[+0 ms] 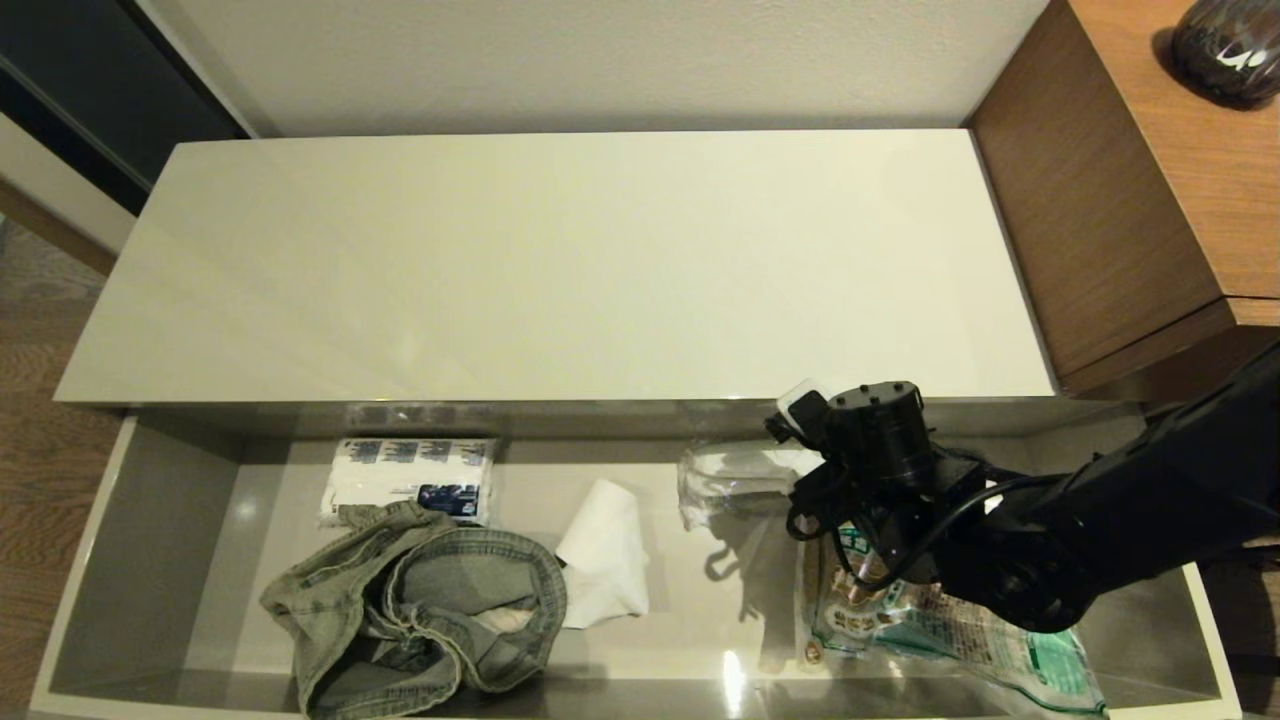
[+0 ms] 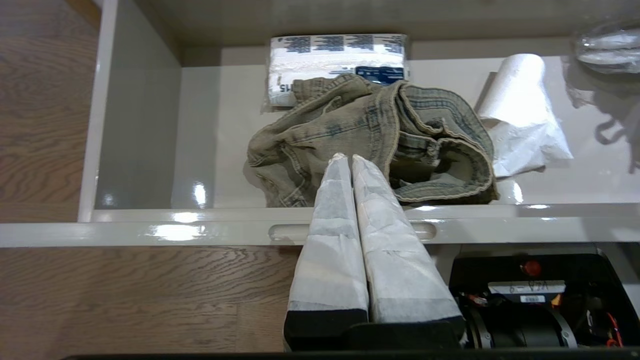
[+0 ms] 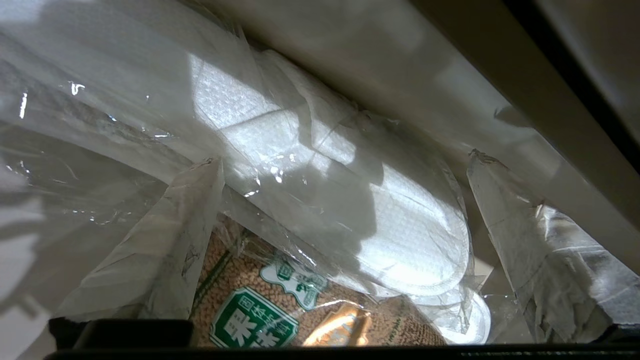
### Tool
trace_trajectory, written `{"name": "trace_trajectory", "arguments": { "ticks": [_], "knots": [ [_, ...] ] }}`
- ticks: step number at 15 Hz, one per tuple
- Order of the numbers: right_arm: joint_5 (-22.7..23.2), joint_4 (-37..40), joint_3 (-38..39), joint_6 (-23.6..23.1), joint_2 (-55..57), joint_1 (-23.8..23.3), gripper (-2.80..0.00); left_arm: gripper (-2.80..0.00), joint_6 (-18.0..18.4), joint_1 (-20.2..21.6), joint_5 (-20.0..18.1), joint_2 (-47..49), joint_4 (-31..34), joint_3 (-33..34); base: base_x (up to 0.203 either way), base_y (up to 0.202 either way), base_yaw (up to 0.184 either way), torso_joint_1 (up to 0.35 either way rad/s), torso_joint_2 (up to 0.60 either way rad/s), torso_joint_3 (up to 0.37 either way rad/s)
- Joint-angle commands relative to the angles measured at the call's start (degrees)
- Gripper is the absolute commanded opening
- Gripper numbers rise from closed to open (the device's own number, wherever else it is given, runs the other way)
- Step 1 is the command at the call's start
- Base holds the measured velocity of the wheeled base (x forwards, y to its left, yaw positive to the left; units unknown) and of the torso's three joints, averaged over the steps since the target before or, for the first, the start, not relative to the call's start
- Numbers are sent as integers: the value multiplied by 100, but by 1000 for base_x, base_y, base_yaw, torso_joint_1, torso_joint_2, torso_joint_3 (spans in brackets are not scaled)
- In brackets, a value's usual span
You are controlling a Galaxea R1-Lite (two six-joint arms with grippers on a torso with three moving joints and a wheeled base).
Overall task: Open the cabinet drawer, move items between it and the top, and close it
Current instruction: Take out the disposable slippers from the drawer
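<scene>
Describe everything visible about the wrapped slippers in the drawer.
The wrapped slippers are a pair of flat white slippers with a dimpled fabric look, sealed in crinkled clear plastic. They lie in the open drawer near its back wall, toward the right, partly overlapping the brown-and-green food packet. The right tool stands open astride them, one finger on each side; no grip is visible yet.

The long glossy cream-white cabinet top lies bare from end to end; in the wide shallow grey-walled drawer the left end and the floor between the crumpled white paper and the clear-wrapped white slippers are free; the faded grey-green denim garment and blue-and-white paper pack crowd the left-middle; the brown-and-green food packet fills the right.
</scene>
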Motion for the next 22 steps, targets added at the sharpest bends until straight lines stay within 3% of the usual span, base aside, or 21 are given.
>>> {"name": "trace_trajectory", "arguments": {
  "ticks": [1, 7, 9, 22],
  "knots": [
    [-66, -46, 14, -23, 171, 14, 0, -280, 3, 1, 2, 9, 0, 0, 0, 0, 0, 0, 0, 0],
    [-731, -329, 172, -22, 392, 625, 0, -280, 3, 1, 6, 9, 0, 0, 0, 0, 0, 0, 0, 0],
    [-766, -318, 233, -23, 390, 754, 0, -280, 3, 1, -2, 9, 0, 0, 0, 0, 0, 0, 0, 0],
    [-854, -1272, 172, 4, 1088, 624, 0, -280, 3, 1, -2, 9, 0, 0, 0, 0, 0, 0, 0, 0]
  ]
}}
